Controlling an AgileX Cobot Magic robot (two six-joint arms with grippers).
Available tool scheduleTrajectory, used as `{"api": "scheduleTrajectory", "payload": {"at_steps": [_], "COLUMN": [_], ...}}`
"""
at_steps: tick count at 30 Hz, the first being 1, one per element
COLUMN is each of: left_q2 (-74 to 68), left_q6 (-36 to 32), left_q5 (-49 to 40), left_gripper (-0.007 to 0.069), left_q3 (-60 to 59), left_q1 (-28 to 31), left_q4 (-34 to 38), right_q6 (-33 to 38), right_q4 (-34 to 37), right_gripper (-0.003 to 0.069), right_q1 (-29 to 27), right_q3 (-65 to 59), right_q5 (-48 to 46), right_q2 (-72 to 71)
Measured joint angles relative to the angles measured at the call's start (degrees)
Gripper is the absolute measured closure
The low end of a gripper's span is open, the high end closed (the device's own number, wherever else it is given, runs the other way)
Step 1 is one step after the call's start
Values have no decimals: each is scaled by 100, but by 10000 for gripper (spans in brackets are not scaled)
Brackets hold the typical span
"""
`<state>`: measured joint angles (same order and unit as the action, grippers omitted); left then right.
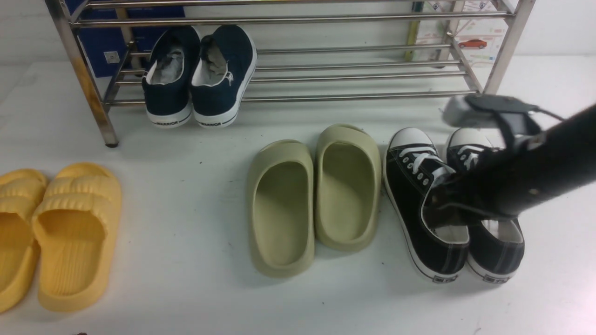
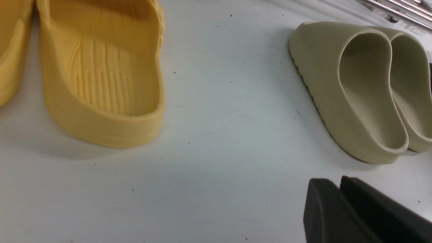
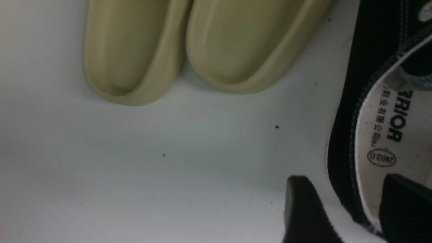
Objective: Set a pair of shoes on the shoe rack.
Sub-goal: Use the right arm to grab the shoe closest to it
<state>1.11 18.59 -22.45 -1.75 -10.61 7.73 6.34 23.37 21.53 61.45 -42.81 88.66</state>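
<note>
A white wall [image 1: 326, 37] stands behind a glossy white surface [image 1: 186, 209] catching soft light.

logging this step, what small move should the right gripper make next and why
Probably lower the right gripper slightly, then close: its jaws stand open, one outside the black sneaker, the other over its opening, so the near side wall lies between them.

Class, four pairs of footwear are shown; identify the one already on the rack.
The navy pair, laceless and marked WARRIOR; the other three pairs lie on the tabletop.
</note>
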Motion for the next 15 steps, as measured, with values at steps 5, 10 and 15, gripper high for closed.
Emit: {"api": "scheduleTrajectory", "payload": {"at_steps": [5,10,15], "left_q2": [0,0,0], "left_q6": [0,0,0], "left_q5": [0,0,0], "left_gripper": [554,554,554], "left_q3": [0,0,0], "left_q1": [0,0,0], "left_q4": [0,0,0], "right_q6": [-1320,-1547,-1185], "right_q4": [-1596,-1761,-1416], "right_gripper": [232,272,559], "right_q1": [348,364,365], "right_q3": [750,889,915], "right_q5": [-303,-395,-542], "right_q2": [1196,1694,1611]}}
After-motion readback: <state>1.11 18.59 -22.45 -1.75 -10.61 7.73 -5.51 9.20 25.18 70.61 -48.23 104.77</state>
